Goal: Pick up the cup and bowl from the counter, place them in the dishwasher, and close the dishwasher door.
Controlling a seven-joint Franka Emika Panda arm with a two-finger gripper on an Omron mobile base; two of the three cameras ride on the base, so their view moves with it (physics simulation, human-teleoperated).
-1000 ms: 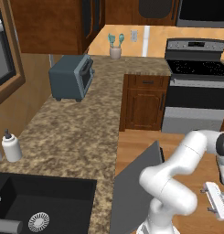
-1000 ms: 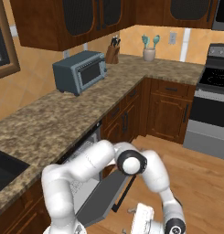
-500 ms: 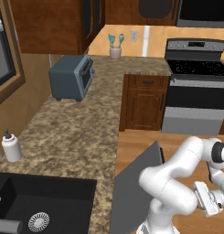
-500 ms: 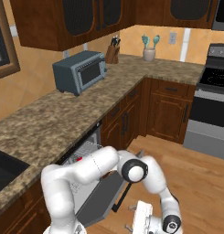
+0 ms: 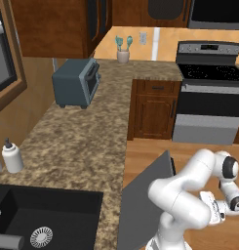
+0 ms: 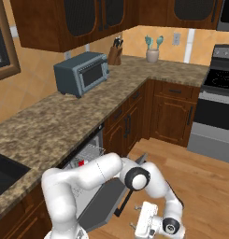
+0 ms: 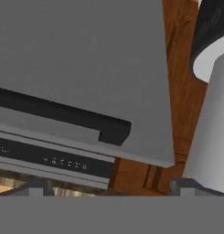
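Observation:
The dishwasher (image 6: pixel 88 151) stands open under the counter (image 6: pixel 55 126), its wire rack showing. A small red thing in the rack looks like the cup (image 6: pixel 81 162). The bowl is out of view. The dishwasher door (image 6: pixel 104 203) (image 5: pixel 145 195) hangs partly open, tilted out over the floor. In the hand view its grey outer face (image 7: pixel 86 59) is close, with a black handle (image 7: pixel 63 114) and a control strip (image 7: pixel 54 160). My gripper (image 6: pixel 138 225) (image 5: pixel 212 207) (image 7: pixel 111 187) is low by the door's outer side, open and holding nothing.
A blue-grey toaster (image 5: pixel 76 83) sits on the counter, a white soap bottle (image 5: pixel 12 157) by the black sink (image 5: pixel 43 222). The stove (image 5: pixel 209 97) stands at the far right beside wooden cabinets (image 5: pixel 152 110). Wooden floor (image 6: pixel 204 186) lies beyond the door.
My hand has shifted slightly toward the door and the elbow has sunk a little. The door holds the same tilt.

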